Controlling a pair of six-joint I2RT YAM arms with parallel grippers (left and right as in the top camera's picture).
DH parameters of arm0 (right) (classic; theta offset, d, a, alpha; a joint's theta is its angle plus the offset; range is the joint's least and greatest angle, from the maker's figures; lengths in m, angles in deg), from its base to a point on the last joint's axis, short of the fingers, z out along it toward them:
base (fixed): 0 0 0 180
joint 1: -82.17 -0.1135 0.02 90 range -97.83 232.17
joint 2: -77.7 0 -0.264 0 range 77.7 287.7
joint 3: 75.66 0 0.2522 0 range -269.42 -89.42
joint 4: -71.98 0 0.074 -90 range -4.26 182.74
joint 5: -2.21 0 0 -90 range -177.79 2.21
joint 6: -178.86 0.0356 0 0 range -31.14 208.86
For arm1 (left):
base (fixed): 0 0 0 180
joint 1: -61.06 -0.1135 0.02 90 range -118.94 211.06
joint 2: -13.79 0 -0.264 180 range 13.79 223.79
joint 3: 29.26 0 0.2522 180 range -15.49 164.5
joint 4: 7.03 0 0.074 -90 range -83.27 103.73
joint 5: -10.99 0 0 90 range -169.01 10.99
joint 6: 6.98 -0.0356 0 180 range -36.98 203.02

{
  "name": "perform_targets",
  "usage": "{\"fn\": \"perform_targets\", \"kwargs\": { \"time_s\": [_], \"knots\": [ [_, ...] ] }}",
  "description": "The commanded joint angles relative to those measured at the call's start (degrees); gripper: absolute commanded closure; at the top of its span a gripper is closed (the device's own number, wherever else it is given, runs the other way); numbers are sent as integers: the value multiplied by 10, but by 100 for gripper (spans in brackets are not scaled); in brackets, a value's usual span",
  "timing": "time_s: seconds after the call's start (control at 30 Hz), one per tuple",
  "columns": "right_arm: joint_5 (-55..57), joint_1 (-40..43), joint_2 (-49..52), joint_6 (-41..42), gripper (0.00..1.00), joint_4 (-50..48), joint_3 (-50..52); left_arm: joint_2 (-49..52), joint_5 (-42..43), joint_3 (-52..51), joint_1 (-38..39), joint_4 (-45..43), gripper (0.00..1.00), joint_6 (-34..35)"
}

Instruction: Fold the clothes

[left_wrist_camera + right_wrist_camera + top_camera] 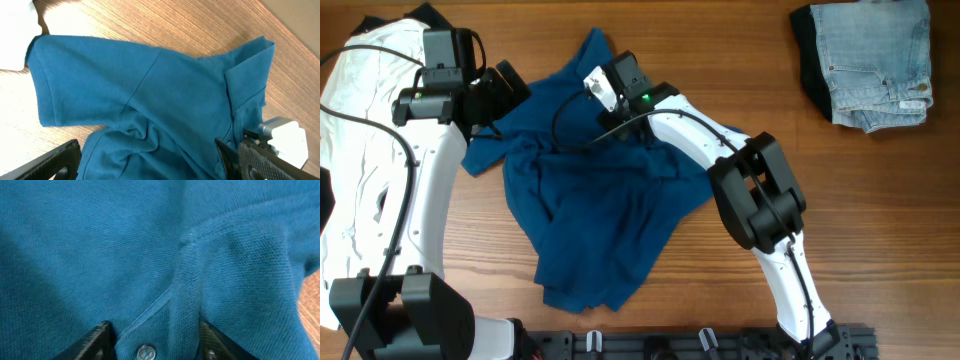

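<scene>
A blue polo shirt (600,220) lies crumpled in the middle of the wooden table. My left gripper (510,97) hovers over its left sleeve; in the left wrist view its jaws (146,145) are wide open with rumpled shirt fabric (125,65) under them. My right gripper (592,85) is down at the collar. In the right wrist view its jaws (154,325) are partly apart and straddle the button placket (145,352) of the shirt (100,240). The fabric there lies fairly flat, not pinched. The right gripper's white body also shows in the left wrist view (282,140).
A white garment (365,130) is spread at the left edge under my left arm. Folded blue jeans (875,60) lie at the back right corner. Bare wood (880,230) shows to the right of the shirt.
</scene>
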Motion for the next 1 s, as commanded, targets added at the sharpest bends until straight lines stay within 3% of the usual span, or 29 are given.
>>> {"fn": "perform_targets", "kwargs": {
  "time_s": [0.0,0.47,0.97],
  "knots": [
    [68,4,15,15,49,-18,-10,-3,-10,3,-2,0,0,-7],
    [77,26,15,45,49,-52,-45,-3,-10,3,-2,1,0,-7],
    [-25,31,15,34,50,43,-44,-3,-10,3,-2,2,0,-7]
  ]
}}
